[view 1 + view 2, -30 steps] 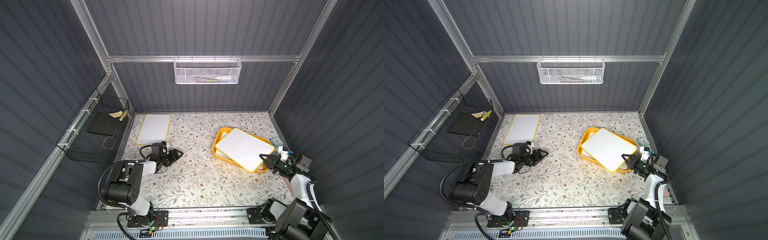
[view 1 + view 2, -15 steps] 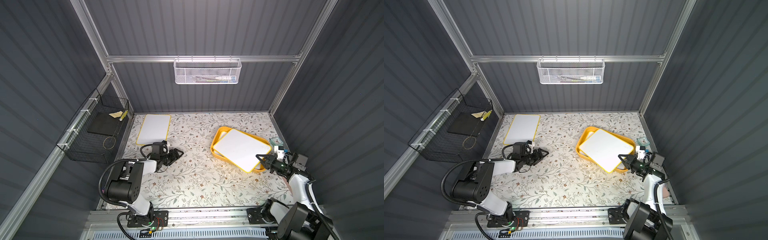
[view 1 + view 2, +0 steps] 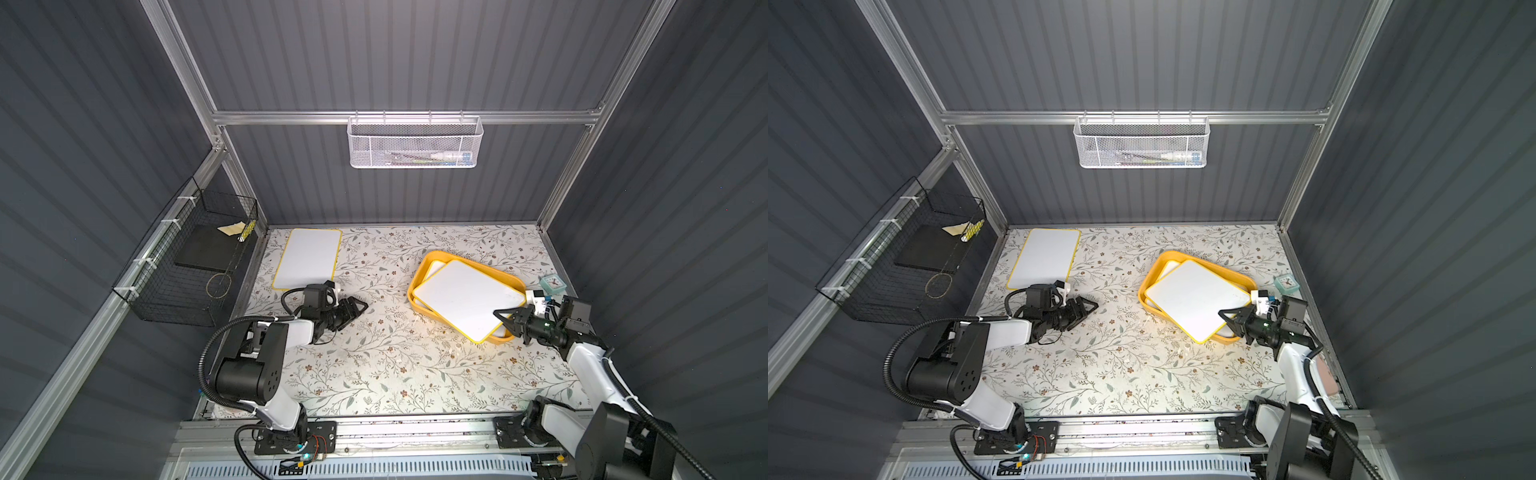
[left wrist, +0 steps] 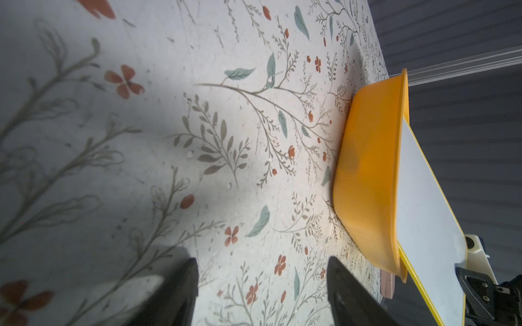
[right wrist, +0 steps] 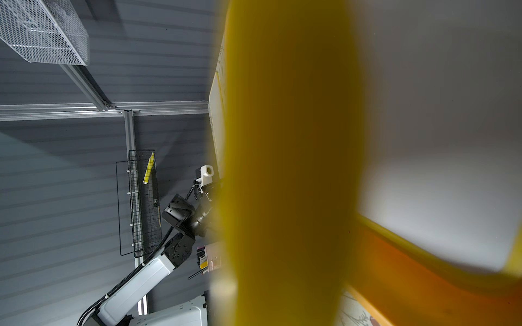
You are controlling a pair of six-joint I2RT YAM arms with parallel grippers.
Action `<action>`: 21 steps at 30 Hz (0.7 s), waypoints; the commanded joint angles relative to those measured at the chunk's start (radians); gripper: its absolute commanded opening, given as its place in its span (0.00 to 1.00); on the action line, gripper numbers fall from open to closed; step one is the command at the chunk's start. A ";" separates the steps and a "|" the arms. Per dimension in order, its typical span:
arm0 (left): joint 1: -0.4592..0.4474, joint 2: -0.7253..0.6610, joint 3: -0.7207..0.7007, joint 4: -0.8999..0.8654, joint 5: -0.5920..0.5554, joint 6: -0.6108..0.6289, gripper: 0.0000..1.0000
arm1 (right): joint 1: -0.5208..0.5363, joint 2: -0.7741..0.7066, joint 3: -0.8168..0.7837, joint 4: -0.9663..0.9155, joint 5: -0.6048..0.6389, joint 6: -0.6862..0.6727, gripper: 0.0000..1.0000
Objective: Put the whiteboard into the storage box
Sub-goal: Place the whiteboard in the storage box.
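R claw (image 3: pixel 502 316), black two-finger, is clamped on the middle of the right-hand short edge of the flat white yellow-edged whiteboard (image 3: pixel 467 296), prob. to steer it down. The whiteboard lies skewed across the shallow yellow-orange plastic storage box (image 3: pixel 432 258), corner overhanging the rim, above a second white board (image 3: pixel 435 266) inside. Not seated yet. L claw (image 3: pixel 360 306) rests apart & empty on the floral table (image 3: pixel 395 365), near a third board (image 3: pixel 308 257).

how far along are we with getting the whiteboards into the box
Done: one board lies in the box.
In hand: the right gripper has its jaws shut on a second board, tilted over the first, its near corner past the rim.
Left: lower and release it; a third board lies on the table near the left gripper, jaws open.
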 commanded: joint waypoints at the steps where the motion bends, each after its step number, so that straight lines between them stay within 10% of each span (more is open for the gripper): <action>1: -0.005 0.003 0.001 -0.072 -0.005 0.029 0.72 | 0.018 0.038 0.032 0.040 0.008 -0.013 0.02; 21: -0.006 -0.031 0.001 -0.144 -0.055 0.063 0.73 | 0.029 0.423 0.258 -0.094 0.024 -0.255 0.13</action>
